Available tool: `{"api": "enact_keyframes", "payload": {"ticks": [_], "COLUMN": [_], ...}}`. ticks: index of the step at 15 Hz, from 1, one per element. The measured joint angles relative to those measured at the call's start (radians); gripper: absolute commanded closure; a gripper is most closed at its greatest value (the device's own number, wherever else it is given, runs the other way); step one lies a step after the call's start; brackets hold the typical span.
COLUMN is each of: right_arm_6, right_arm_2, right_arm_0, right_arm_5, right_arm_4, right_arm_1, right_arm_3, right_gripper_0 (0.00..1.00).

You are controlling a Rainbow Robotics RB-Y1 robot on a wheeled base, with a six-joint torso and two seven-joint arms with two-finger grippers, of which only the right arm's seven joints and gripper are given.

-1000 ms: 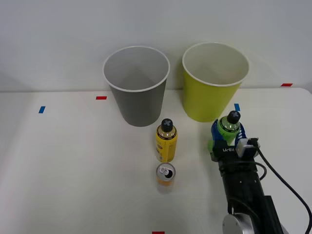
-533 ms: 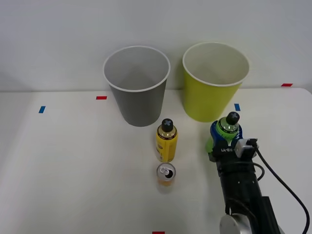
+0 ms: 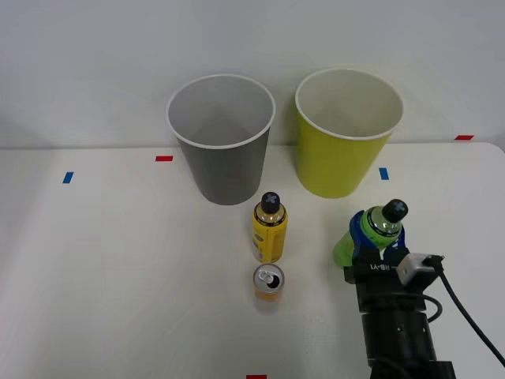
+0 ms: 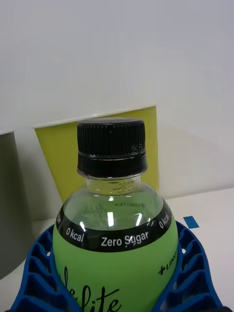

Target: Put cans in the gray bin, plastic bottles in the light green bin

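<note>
My right gripper [image 3: 376, 234] is shut on a bright green plastic bottle [image 3: 383, 223] with a black cap, which tilts slightly in front of the light green bin [image 3: 348, 150]. Its blue ribbed fingers [image 4: 33, 273] clasp the bottle [image 4: 114, 243] on both sides below the "Zero Sugar" band. A yellow bottle [image 3: 270, 230] with a black cap stands upright mid-table. Just nearer stands the short can [image 3: 268, 283], silver top up. The gray bin [image 3: 222, 150] stands at the back, left of the light green bin. Behind the held bottle I see the light green bin's wall [image 4: 56, 151].
Both bins stand close together against the white back wall. Red tape marks [image 3: 163, 159] and blue tape marks [image 3: 68, 178] lie flat on the white table. The table's right edge runs near a red mark [image 3: 464, 137].
My right gripper, still holding the green bottle, has pulled back toward me and a little right, away from the light green bin. The bottle now tilts.
</note>
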Motion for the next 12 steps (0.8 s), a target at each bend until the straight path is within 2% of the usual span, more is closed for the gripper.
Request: {"api": "enact_keyframes", "payload": {"ticks": [4,7,12], "right_arm_6": [-0.009,-0.014,-0.012], "right_arm_2": [0.062,0.097,0.1], "right_arm_0": [0.139,0.199,0.227], "right_arm_5": [0.0,0.013,0.206], "right_arm_4": [-0.096,-0.125,-0.228], "right_arm_1": [-0.018,-0.049,-0.079], "right_arm_3": [-0.222,-0.358,-0.639], "right_gripper_0": [1.0,1.0,1.0]}}
